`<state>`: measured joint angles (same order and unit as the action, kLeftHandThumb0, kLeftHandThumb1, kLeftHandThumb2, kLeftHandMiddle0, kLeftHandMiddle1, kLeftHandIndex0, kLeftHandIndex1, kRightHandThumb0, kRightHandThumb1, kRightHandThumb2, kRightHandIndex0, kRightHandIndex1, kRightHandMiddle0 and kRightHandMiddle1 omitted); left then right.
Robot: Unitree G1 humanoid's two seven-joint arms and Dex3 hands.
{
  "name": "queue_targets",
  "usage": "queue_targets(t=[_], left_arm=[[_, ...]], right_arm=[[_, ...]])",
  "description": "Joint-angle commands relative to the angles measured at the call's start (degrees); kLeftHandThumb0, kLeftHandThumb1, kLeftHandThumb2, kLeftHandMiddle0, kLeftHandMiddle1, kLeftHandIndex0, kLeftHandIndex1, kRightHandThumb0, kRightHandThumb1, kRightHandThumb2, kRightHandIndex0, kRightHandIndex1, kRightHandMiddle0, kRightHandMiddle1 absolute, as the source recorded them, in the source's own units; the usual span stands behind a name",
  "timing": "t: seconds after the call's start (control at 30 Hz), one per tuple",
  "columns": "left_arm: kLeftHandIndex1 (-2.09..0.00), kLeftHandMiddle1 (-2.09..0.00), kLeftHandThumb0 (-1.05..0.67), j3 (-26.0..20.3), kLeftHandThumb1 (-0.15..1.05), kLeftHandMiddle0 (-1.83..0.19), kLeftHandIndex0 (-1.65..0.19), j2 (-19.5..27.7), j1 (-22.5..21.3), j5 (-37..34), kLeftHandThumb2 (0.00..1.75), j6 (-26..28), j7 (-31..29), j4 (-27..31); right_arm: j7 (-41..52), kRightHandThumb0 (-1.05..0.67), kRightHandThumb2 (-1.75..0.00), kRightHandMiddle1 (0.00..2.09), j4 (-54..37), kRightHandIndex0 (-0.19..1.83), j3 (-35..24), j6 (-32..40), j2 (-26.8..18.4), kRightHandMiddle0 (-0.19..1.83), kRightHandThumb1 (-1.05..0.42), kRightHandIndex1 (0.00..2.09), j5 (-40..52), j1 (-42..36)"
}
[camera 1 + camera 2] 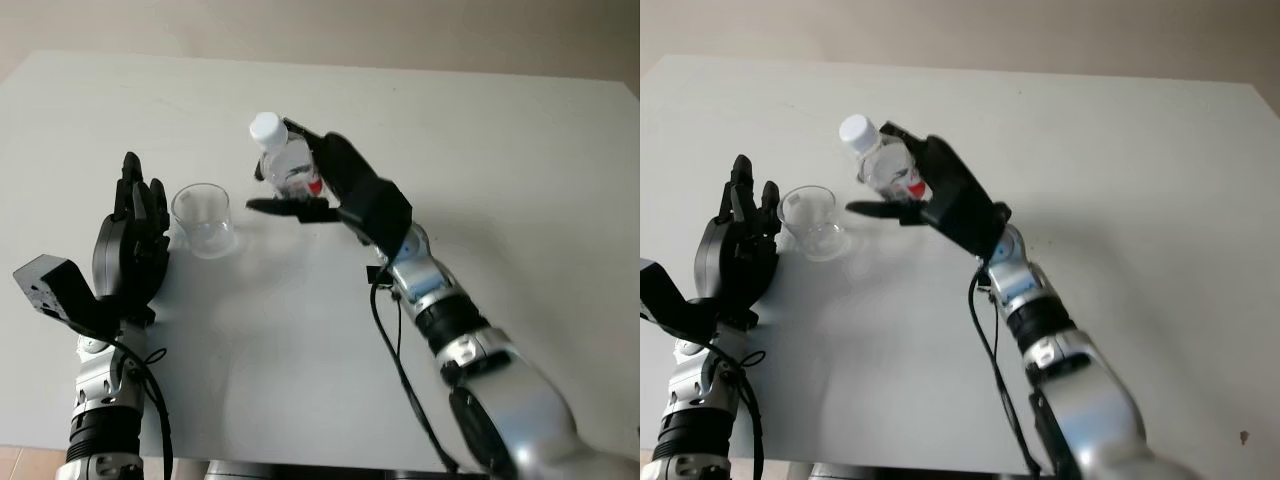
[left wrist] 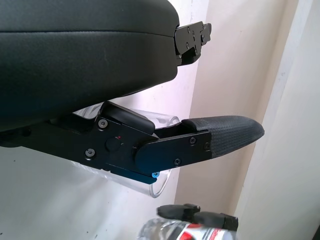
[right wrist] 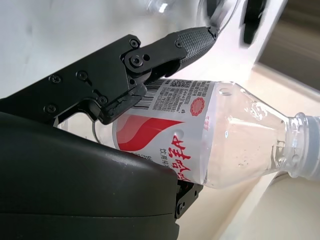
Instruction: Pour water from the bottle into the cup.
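My right hand (image 1: 335, 190) is wrapped around the bottle (image 1: 283, 162), fingers clamped on its red-and-white label, holding it up off the white table (image 1: 480, 150) with the white cap (image 1: 265, 127) on and tipped toward the cup (image 1: 204, 220). That clear cup stands just beside my left hand (image 1: 135, 240), which is open, holding nothing, on the far side from the bottle.

- I see the clear plastic bottle (image 1: 283, 160), white cap on, red-and-white label, held off the table and tilted left toward the cup.
- The clear cup (image 1: 204, 220) stands upright, empty, just left of the bottle.
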<state>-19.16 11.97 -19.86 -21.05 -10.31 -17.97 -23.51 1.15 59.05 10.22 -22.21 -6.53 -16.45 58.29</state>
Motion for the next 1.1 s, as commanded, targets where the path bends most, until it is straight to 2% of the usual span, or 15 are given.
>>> queue_targets(t=[0.0, 0.2, 0.33, 0.47, 0.63, 0.77, 0.8, 0.83, 0.9, 1.0, 1.07], left_arm=[[0.0, 0.0, -0.87, -0.1, 1.05, 0.19, 0.19, -0.2, -0.1, -0.2, 0.63, 0.1, 0.1, -0.5], [0.0, 0.0, -0.88, 0.2, 1.05, 0.19, 0.19, -0.2, 0.1, 0.1, 0.64, 0.1, 0.6, 0.0], [0.0, -0.01, -0.88, 0.2, 1.05, 0.19, 0.19, -0.3, 0.3, 0.2, 0.65, 0.3, 1.2, 0.4], [0.0, -0.01, -0.88, 0.2, 1.05, 0.19, 0.19, -0.5, 0.3, 0.1, 0.64, 0.6, 1.7, 0.5], [0.0, 0.0, -0.87, 0.4, 1.05, 0.19, 0.19, -0.8, 0.3, -0.1, 0.65, 0.2, 1.2, 0.2], [0.0, 0.0, -0.87, 0.4, 1.05, 0.19, 0.19, -1.1, 0.2, 0.0, 0.65, 0.1, 1.5, 0.3], [0.0, 0.0, -0.87, 0.4, 1.05, 0.19, 0.19, -1.1, 0.2, 0.1, 0.65, 0.1, 1.6, 0.3], [0.0, 0.0, -0.87, 0.4, 1.05, 0.19, 0.19, -1.1, 0.3, 0.1, 0.65, 0.0, 1.7, 0.2], [0.0, 0.0, -0.87, 0.4, 1.05, 0.19, 0.19, -1.2, 0.3, 0.3, 0.65, -0.1, 1.8, 0.2], [0.0, 0.0, -0.88, 0.4, 1.05, 0.19, 0.19, -1.2, 0.3, 0.3, 0.64, -0.2, 1.9, -0.1], [0.0, 0.0, -0.88, 0.5, 1.05, 0.19, 0.19, -1.3, 0.2, 0.3, 0.64, -0.2, 2.0, -0.2]], right_arm=[[-1.5, -0.15, -0.21, 2.09, 3.1, 1.16, 0.5, 0.7, -0.6, 1.1, -1.05, 2.09, -1.5, 5.2], [-7.7, -0.16, -0.19, 2.09, 10.0, 1.14, 5.4, 1.8, -1.9, 1.03, -1.04, 2.09, -9.3, 12.8], [-11.9, -0.17, -0.18, 2.09, 12.6, 1.14, 11.3, 2.9, -2.7, 1.02, -1.02, 2.09, -16.9, 16.6], [-15.1, -0.19, -0.21, 2.09, 14.0, 1.12, 15.2, 3.3, -3.0, 0.9, -1.0, 2.09, -21.5, 18.5], [-17.1, -0.22, -0.22, 2.09, 15.2, 0.92, 18.4, 4.2, -2.6, 0.52, -1.04, 2.09, -25.0, 20.6], [-18.5, -0.24, -0.2, 2.09, 15.7, 0.87, 20.7, 4.8, -2.1, 0.41, -1.05, 2.09, -27.3, 21.8], [-18.8, -0.24, -0.19, 2.06, 15.7, 0.84, 21.3, 4.8, -2.0, 0.23, -1.05, 2.09, -27.8, 22.0], [-19.1, -0.24, -0.2, 2.0, 15.8, 0.81, 21.9, 4.8, -1.9, 0.16, -1.05, 2.09, -28.4, 22.1], [-19.3, -0.25, -0.21, 1.87, 16.0, 0.78, 23.2, 5.0, -1.5, 0.17, -1.05, 2.09, -29.6, 22.4], [-19.7, -0.27, -0.15, 1.9, 16.3, 0.81, 24.3, 5.2, -0.7, 0.21, -1.04, 2.09, -30.2, 22.6], [-19.9, -0.29, -0.1, 2.0, 16.4, 0.78, 24.6, 5.4, -0.3, 0.18, -1.04, 2.09, -30.5, 22.6]])
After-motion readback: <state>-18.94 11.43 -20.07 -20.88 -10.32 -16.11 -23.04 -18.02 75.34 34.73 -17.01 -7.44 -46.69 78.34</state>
